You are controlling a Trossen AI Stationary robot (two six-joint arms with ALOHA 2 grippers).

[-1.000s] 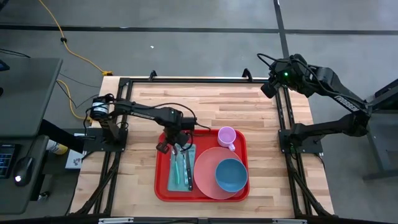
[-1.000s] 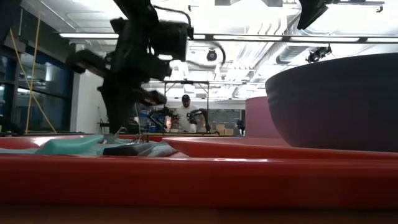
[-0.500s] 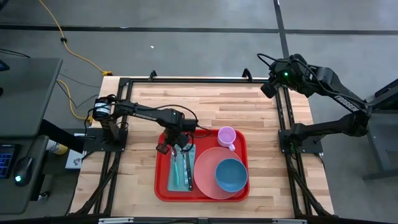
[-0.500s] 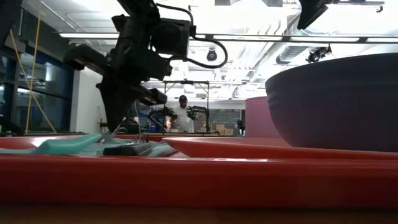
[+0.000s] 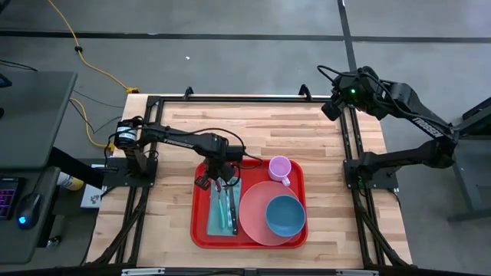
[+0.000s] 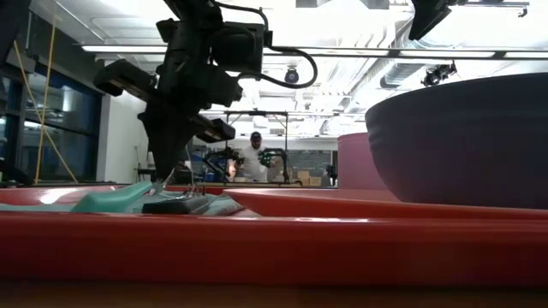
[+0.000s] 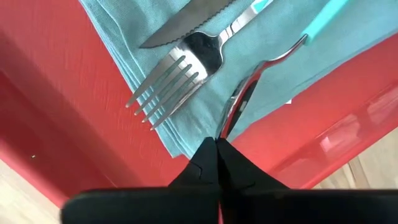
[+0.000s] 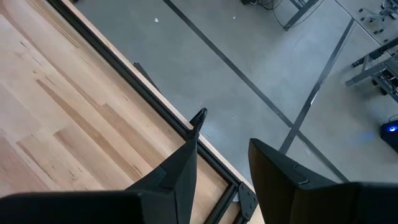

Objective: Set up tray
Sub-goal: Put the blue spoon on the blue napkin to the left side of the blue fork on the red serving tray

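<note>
The red tray (image 5: 201,230) lies on the wooden table and holds a teal napkin (image 7: 124,37) with a knife (image 7: 186,28), a fork (image 7: 168,87) and a teal-handled spoon (image 7: 273,53) on it. A pink plate (image 5: 249,211) on the tray carries a blue bowl (image 5: 285,216), and a pink cup (image 5: 280,167) stands at the tray's far edge. My left gripper (image 7: 216,142) points down over the napkin's far end, shut on the spoon. My right gripper (image 8: 221,155) hangs open, high above the table's far right corner, with nothing between its fingers. My left gripper pinches the spoon's bowl end (image 7: 229,119) between its two fingertips, coming from above and pointing steeply down. The bowl stands on edge in the hold. The spoon's teal handle (image 7: 329,12) stretches away over the napkin, low above the tray.
Bare wood lies on the table's far half and to the left of the tray. A black frame (image 5: 349,146) runs around the table. In the low view a person (image 6: 253,158) stands far off in the room behind.
In the low view the spoon's teal handle beside my left gripper has shifted a little to the right. Both arms have kept their places.
</note>
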